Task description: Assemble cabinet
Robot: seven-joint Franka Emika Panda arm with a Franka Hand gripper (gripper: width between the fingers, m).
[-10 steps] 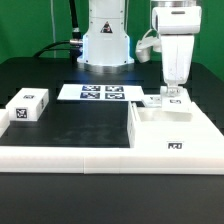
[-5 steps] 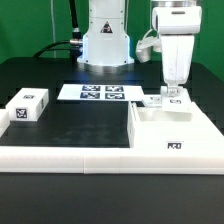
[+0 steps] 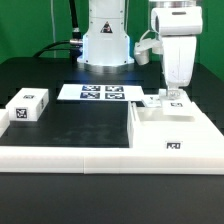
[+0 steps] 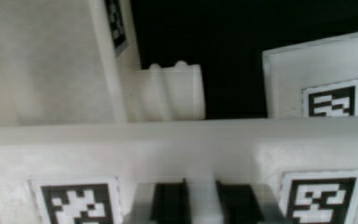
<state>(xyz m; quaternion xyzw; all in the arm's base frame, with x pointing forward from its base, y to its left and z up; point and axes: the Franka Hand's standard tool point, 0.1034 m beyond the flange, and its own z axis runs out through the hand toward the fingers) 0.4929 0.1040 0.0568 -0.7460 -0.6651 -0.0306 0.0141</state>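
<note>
Near the table's point(image 3: 70, 125) left edge in the exterior view sits a small tagged block point(image 3: 28, 106), alone and well apart from me. Further along, toward the back edge, the marker board point(image 3: 100, 92) lies flat. The long low rail point(image 3: 80, 160) runs along the front edge, almost from side to side. At the right end stands the cabinet box point(image 3: 172, 135), close behind the rail, with its long axis running from front to back. Along the box's far side lies a small tagged panel point(image 3: 156, 100). My gripper point(image 3: 174, 97) hangs upright over that panel's middle, with the tips down at it.

My fingers point(image 4: 167, 205) are clenched almost together. The wrist view shows only a sliver between them, and a thin edge is pinched there.

The relation I judge the next move to turn on is that the box lies just in front of and below my tips, toward the table's front edge. Anything I bring to it would go along its long way from the far side. I am the only arm, so nearness is no question.

The wrist view gives what the exterior view hides. The panel carries a tag on each side of my fingers, a ribbed white peg point(image 4: 172, 90) stands beyond it, and there is another tagged white face point(image 4: 327, 85). Only the exterior view shows the far-off block and how the box lies on the table.
</note>
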